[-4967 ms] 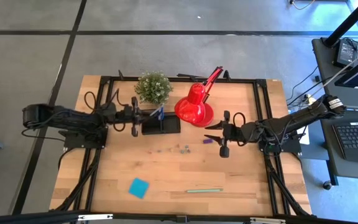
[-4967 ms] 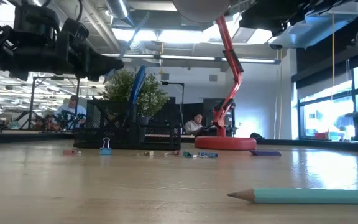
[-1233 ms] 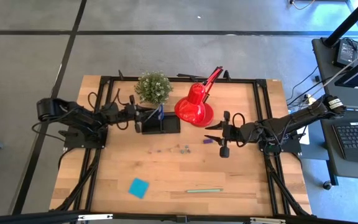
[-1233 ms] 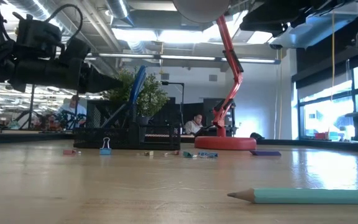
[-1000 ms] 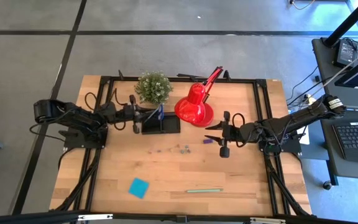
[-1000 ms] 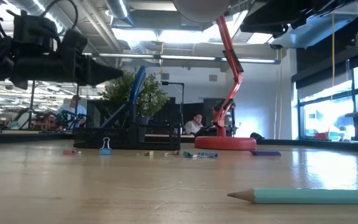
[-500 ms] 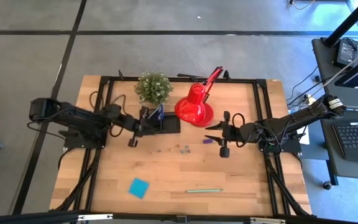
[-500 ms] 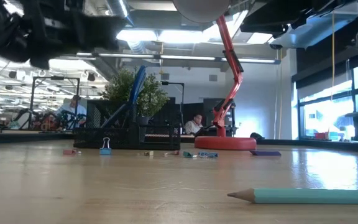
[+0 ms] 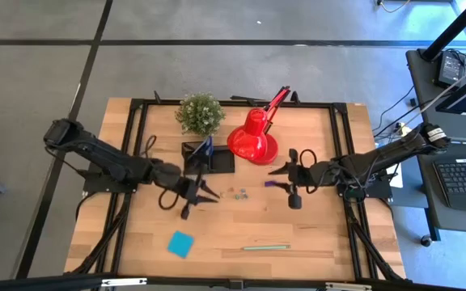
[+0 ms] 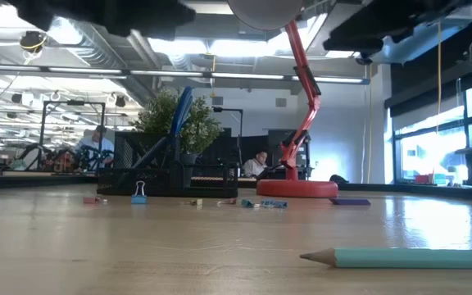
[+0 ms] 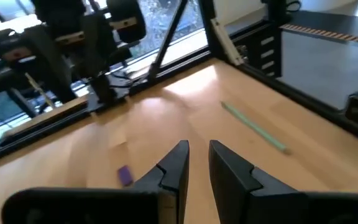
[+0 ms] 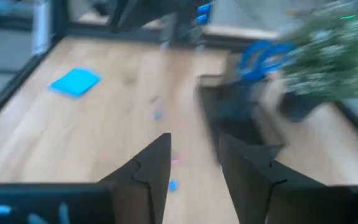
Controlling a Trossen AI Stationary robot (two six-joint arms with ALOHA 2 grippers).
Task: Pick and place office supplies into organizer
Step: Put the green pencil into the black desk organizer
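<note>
Currently the left gripper (image 9: 194, 196), jaws slightly parted and empty, is hovering just left of the small clips (image 9: 237, 192) lying near the organizer (image 9: 209, 158); next it moves on past them, toward the table's front. Right gripper (image 9: 285, 179), parted and empty, is moving above the purple piece (image 9: 270, 183).

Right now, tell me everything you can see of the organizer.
The organizer is a small black rectangular tray that looks like mesh or plastic, with a taller compartment at one end and a lower open section beside it. It stands flat on the table's far half, just in front of the plant and left of the red lamp. Blue-handled scissors stand in it, leaning, handles up. A few tiny clips lie on the wood before it. Neither claw touches it.
</note>
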